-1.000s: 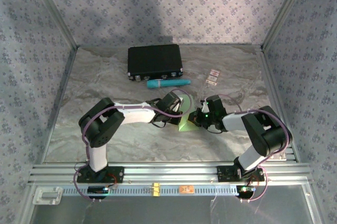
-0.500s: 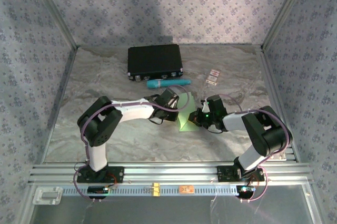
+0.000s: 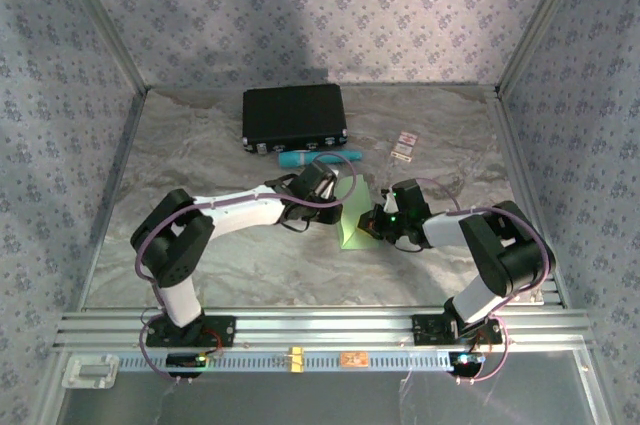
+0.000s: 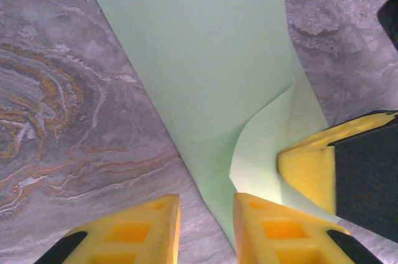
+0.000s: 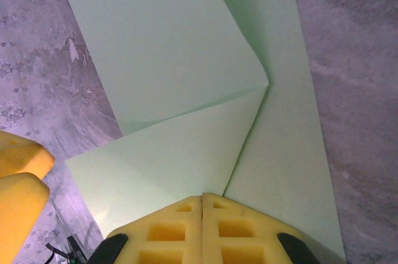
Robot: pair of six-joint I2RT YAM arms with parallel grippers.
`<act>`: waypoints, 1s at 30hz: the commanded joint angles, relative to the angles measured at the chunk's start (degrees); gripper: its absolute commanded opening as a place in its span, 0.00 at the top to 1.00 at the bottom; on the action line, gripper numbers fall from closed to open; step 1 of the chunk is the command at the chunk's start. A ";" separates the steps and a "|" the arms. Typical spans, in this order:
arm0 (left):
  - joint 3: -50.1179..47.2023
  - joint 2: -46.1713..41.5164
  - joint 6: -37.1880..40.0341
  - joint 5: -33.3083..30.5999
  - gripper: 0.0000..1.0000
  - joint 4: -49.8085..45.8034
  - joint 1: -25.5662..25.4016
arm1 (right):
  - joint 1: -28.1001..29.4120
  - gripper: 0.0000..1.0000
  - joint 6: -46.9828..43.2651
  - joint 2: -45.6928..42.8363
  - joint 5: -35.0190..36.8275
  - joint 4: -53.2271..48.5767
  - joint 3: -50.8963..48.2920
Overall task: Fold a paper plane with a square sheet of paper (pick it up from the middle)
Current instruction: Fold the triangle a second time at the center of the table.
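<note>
The pale green square sheet of paper [image 3: 352,225] lies partly folded on the marble table between my two grippers. In the right wrist view a flap [image 5: 168,59] is folded over onto the sheet, with a diagonal crease below it. My right gripper [image 5: 202,197] is shut, its tips pressed down on the paper at the crease; it stands at the sheet's right side [image 3: 373,227]. My left gripper [image 4: 205,205] is open, bare table in the gap and the sheet's edge [image 4: 205,59] beside its right finger. It sits at the sheet's left [image 3: 336,205]. No finished paper plane shape shows.
A black case [image 3: 294,117] stands at the back of the table with a teal tube [image 3: 320,158] in front of it. Two small cards [image 3: 403,145] lie to the right. Patterned walls close the table on three sides.
My left gripper has opened, let go of the paper, and risen away from the sheet. The right gripper has stayed shut in place.
</note>
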 commanded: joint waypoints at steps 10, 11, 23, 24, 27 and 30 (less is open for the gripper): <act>6.26 6.93 -0.57 10.99 0.81 3.94 4.99 | 0.70 0.90 0.58 -3.41 2.55 -4.43 0.70; 6.73 7.76 -0.51 11.44 0.81 3.99 4.98 | 0.57 0.90 0.58 -3.46 2.68 -4.35 0.80; 10.27 14.53 -0.16 13.37 0.86 2.08 4.96 | 1.25 0.89 0.72 -4.36 2.44 -4.25 1.10; 10.27 14.82 -0.11 13.42 0.86 1.96 4.90 | 1.26 0.89 0.79 -4.52 2.39 -4.20 1.10; 10.12 15.42 -0.20 13.57 0.87 1.86 4.87 | 1.53 0.88 0.72 -4.89 2.33 -4.19 1.33; 9.93 15.51 -0.20 13.66 0.87 1.92 4.64 | 1.63 0.88 0.57 -4.49 2.34 -4.15 1.63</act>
